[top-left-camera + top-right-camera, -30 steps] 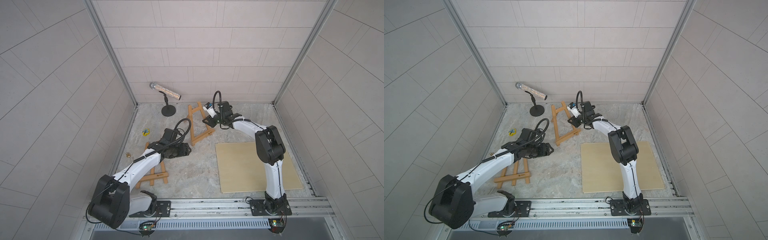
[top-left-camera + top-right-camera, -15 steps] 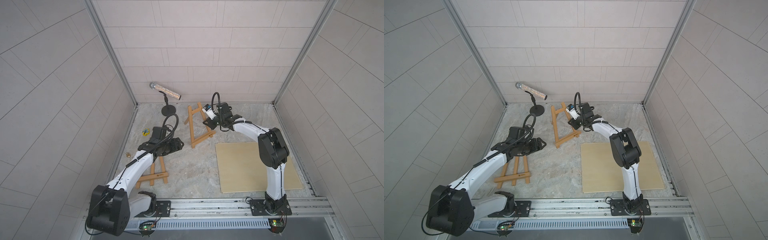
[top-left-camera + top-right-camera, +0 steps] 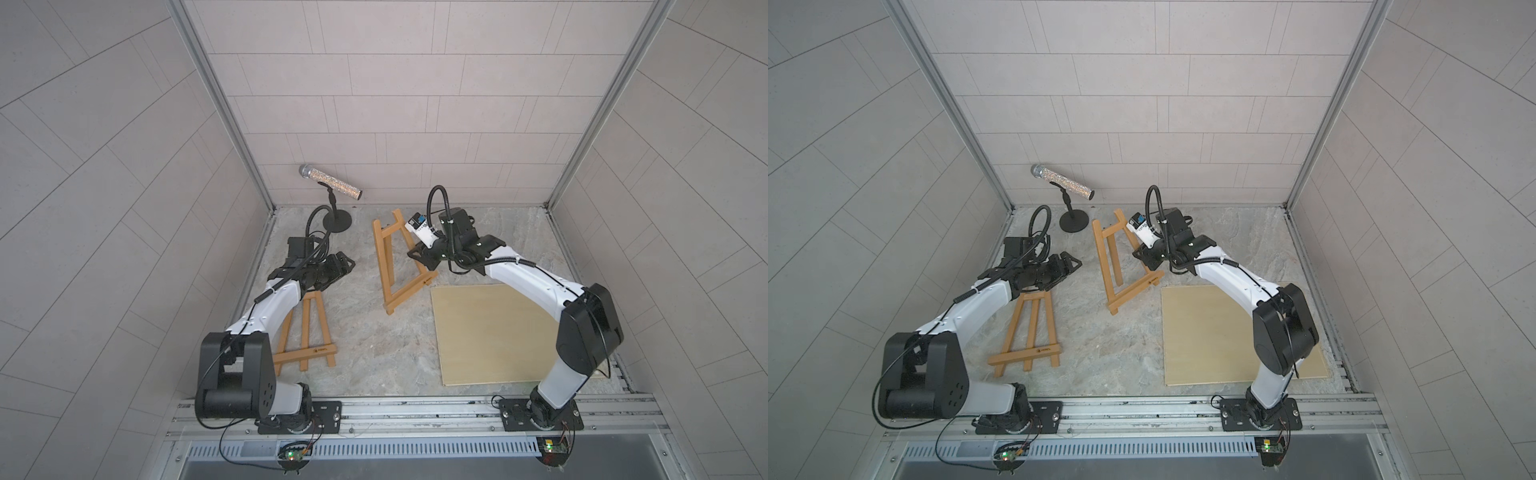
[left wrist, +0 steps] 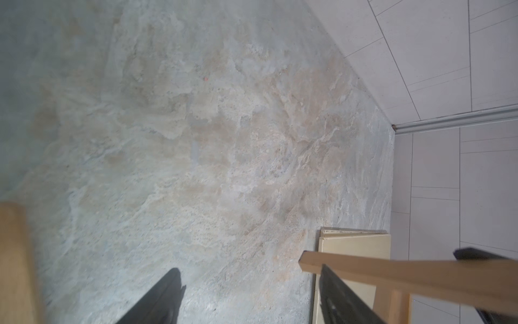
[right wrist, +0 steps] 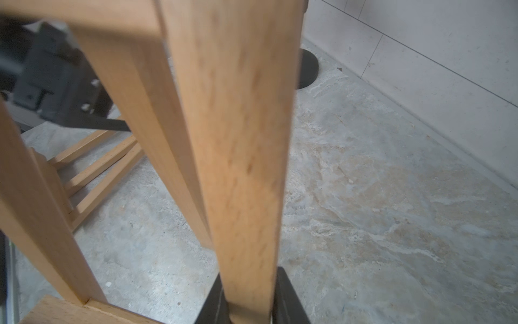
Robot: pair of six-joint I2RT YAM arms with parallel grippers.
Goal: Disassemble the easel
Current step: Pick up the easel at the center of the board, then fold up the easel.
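A wooden easel leans tilted near the back middle of the floor. My right gripper is shut on one of its upper legs. In the right wrist view that leg runs up from between the closed jaws of that gripper. My left gripper hangs open to the left of the easel, apart from it. The left wrist view has this gripper with bare floor between its fingers and an easel bar beyond them.
A second wooden easel lies flat under my left arm. A beige board lies flat at the front right. A glittery microphone on a black stand stands at the back. Tiled walls close in three sides.
My left gripper has swung left and toward the back, away from the middle of the floor, and its jaws have opened wider. The right gripper and its easel have moved toward the front.
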